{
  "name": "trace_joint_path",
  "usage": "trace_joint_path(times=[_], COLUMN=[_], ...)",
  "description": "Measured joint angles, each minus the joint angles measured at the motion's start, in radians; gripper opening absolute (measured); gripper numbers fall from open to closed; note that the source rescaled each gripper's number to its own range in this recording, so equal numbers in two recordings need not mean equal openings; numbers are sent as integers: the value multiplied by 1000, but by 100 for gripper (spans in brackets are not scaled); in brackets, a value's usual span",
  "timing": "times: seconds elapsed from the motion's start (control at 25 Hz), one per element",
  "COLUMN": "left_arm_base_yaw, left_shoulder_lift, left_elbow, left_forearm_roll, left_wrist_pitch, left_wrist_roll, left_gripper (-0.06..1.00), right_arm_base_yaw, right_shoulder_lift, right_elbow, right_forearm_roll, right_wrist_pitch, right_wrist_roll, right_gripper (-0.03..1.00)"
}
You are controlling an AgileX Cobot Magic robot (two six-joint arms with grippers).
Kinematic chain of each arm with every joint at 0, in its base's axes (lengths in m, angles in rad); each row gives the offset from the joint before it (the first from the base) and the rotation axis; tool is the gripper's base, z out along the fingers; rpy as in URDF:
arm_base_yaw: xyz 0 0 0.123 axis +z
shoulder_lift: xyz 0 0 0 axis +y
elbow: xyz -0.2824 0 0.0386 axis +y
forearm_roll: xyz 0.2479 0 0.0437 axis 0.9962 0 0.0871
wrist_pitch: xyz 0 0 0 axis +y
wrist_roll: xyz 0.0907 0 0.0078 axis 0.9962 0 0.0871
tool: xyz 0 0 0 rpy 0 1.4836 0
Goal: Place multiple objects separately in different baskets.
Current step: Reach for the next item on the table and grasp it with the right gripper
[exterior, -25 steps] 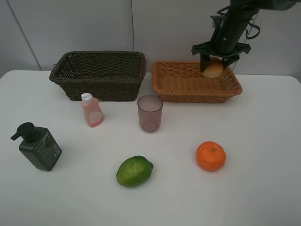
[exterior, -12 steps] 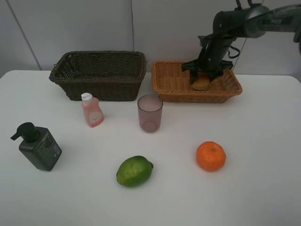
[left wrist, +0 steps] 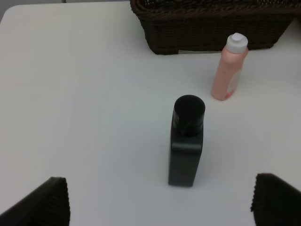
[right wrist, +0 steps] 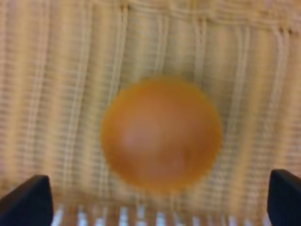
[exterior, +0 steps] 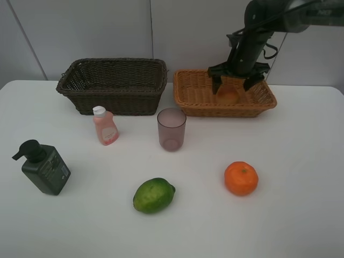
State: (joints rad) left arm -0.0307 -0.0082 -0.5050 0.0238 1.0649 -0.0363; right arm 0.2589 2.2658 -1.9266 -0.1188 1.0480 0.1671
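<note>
Five items stand loose on the table, one is in a basket; positions are given from the cup (exterior: 171, 129), high view.

Nearest, in front of the cup: lime (exterior: 153, 195) and, to its right, orange (exterior: 241, 178); both probably firm and round, apt to roll; take each across its widest part.

Far left of the cup: pump bottle (exterior: 44, 167); likely rigid and the heaviest item; grip the flat body, not the pump head.

Just left of the cup: pink bottle (exterior: 105, 126); likely light and tippy; grip at mid-body.

The cup itself: probably thin, light and slick; pinch one wall at the rim.

Behind the cup to the left: dark basket (exterior: 118, 97); behind it to the right: tan basket (exterior: 226, 110), with the peach (exterior: 228, 95) inside; likely soft-skinned, needs a gentle squeeze.

Right gripper (exterior: 233, 86) is over the peach, jaws wide, holding nothing.

Views: right wrist, blurred, shows clear gaps between the peach and the gripper (right wrist: 156, 197); the high view only hints at this.

Left gripper (left wrist: 162, 201) appears only in its wrist view, spread wide and holding nothing, short of the pump bottle; the high view omits it.
</note>
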Motion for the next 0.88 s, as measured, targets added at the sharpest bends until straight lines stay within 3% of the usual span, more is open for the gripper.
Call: trace_joint_path(times=[0.16,0.52,0.64,0.88], left_arm_base_yaw=[0,0,0,0], left_shoulder_lift=[0,0,0,0], left_elbow=[0,0,0,0], left_forearm_roll=[0,0,0,0], left_wrist_pitch=[0,0,0,0], left_wrist_roll=[0,0,0,0], left_gripper=[100,100,100,100], right_arm_base_yaw=[37,128,170,205], right_shoulder_lift=[-99,-468,-559,-661], right_elbow=[95,631,719,888], right_forearm_roll=[0,12,27,175], right_wrist_pitch=[83,-51,-55,-73], right_wrist_roll=[0,-49,-210,-711], right_gripper=[98,100,100,100])
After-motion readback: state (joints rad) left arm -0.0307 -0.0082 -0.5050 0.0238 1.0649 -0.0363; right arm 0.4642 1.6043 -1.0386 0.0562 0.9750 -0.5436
